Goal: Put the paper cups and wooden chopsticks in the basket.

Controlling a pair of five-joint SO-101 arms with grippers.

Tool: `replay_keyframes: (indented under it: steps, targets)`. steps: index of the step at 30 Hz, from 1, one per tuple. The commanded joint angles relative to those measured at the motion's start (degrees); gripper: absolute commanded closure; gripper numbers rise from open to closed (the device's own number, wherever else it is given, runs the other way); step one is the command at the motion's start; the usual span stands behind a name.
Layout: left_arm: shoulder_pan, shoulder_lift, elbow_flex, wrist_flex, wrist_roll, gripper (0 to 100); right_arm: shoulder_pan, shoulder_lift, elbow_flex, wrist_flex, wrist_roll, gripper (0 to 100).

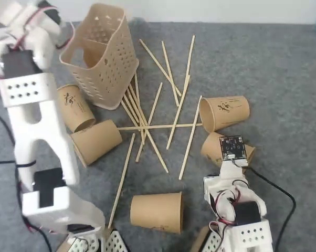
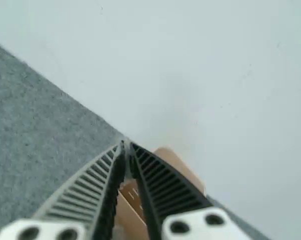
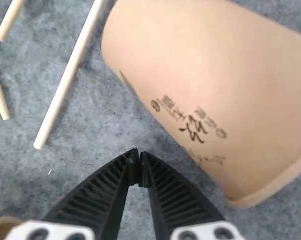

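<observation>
The right claw point(image 3: 139, 152) is closed, its ribbed black fingertips meeting with nothing between them, low over the grey carpeted tabletop point(image 3: 90, 150). Just ahead of the tips and off to one side, a brown paper cup with dark print point(image 3: 200, 85) lies on its side, close to the fingers but apart from them. On the other side of the tips a pale wooden chopstick point(image 3: 68, 80) lies flat on the carpet. The left claw point(image 2: 125, 145) is also closed. It is raised and points at the line where the carpet meets a pale wall point(image 2: 200, 60), with a tan surface showing just past and beneath its fingertips. From above, the left arm point(image 1: 37, 121) stretches to the far corner beside the tan perforated plastic basket point(image 1: 103, 58), which sits with its opening facing up. Two more paper cups point(image 1: 95, 140) lie on their sides, touching each other, between that arm and the basket's foot. Another cup point(image 1: 157, 211) lies between the two arm bases, and two lie by the right arm point(image 1: 237, 220), one partly under its wrist. Loose chopsticks point(image 1: 147, 121) lie crisscrossed on the carpet between the basket and the right arm's cups, several reaching the basket's base.
</observation>
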Motion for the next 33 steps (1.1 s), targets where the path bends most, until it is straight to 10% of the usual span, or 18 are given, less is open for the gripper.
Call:
replay_keyframes:
  steps: [1,10,33]
  targets:
    - [0.79,0.35,-2.51,0.26,0.79,98,0.66,-0.04,-2.11,-1.36,0.62,99.1]
    - [2.11,0.7,-2.24,12.57,-3.08,69,0.48,-0.04,-2.11,-1.36,0.62,99.1]
    - [-0.97,4.66,-1.1,26.64,9.93,80,0.66,-0.04,-2.11,-1.27,0.62,99.1]
